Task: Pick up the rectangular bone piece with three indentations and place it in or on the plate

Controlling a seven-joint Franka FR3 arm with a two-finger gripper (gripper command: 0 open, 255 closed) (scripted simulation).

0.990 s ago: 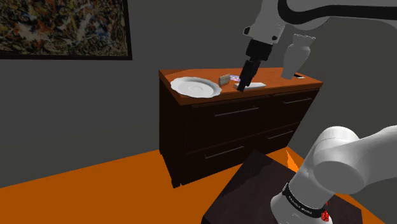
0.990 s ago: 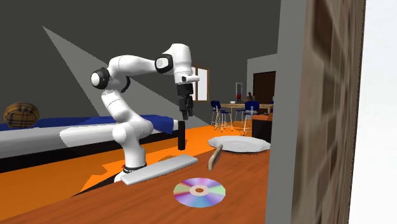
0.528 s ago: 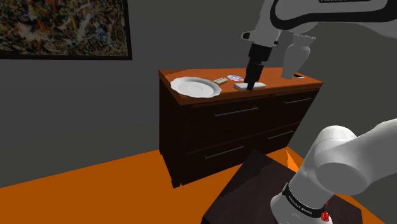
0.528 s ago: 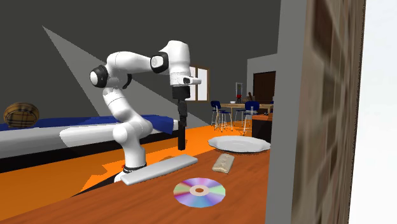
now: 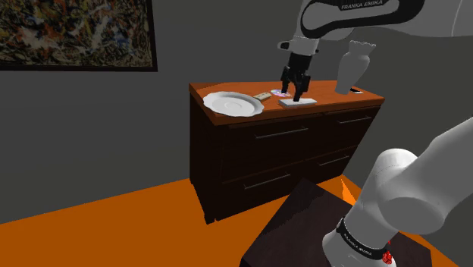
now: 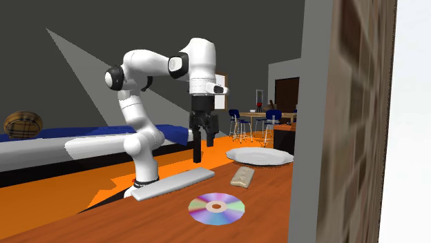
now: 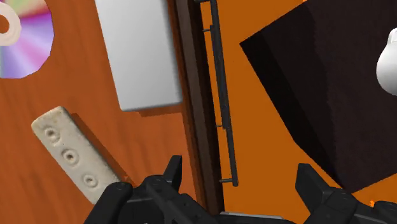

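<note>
The gripper (image 6: 203,142) hangs above the dresser (image 5: 227,144) with its two black fingers (image 7: 172,174) spread wide. Nothing sits between them and they touch nothing. In the wrist view they straddle the dresser's front edge, with the drawer handles and orange floor beyond it. The rectangular bone piece (image 7: 74,155) lies flat on the wooden top, off to the side of the gripper and apart from it. Its three round indentations face up in a row along its length. Its long axis runs slantwise to the front edge: one end points toward the near finger, the other back across the top toward the disc (image 7: 21,35). In the second exterior view the bone piece (image 6: 242,177) rests just short of the white plate (image 6: 259,157), one short end turned to the plate's rim. A flat grey slab (image 7: 141,55) lies along the front edge, beside the bone piece and not touching it.
</note>
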